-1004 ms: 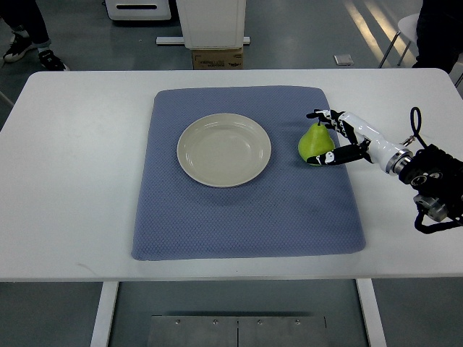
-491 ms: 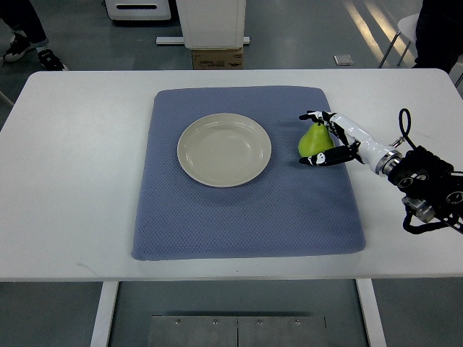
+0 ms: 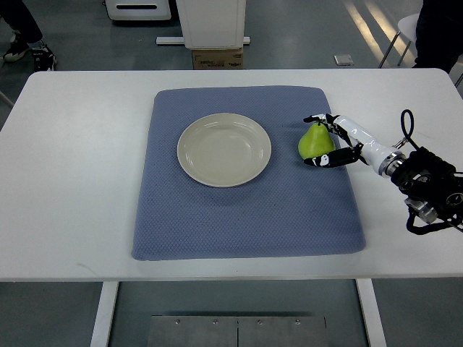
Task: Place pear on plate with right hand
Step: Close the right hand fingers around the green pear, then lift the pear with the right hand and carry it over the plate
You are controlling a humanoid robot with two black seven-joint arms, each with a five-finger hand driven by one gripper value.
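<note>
Pear [image 3: 315, 142]: green, upright with its stem end up, standing on the mat to the right of the plate, clear of the plate's rim.
Right hand [image 3: 334, 139]: comes in from the right of the plate; fingers open around the pear's right side, not yet grasping it.
Plate [image 3: 224, 150]: round, cream, empty, lying on the mat.
Mat [image 3: 246, 217]: blue-grey cloth under the plate, spread on the table.
Table [image 3: 72, 181]: white, extending past the mat on all sides of the plate.
</note>
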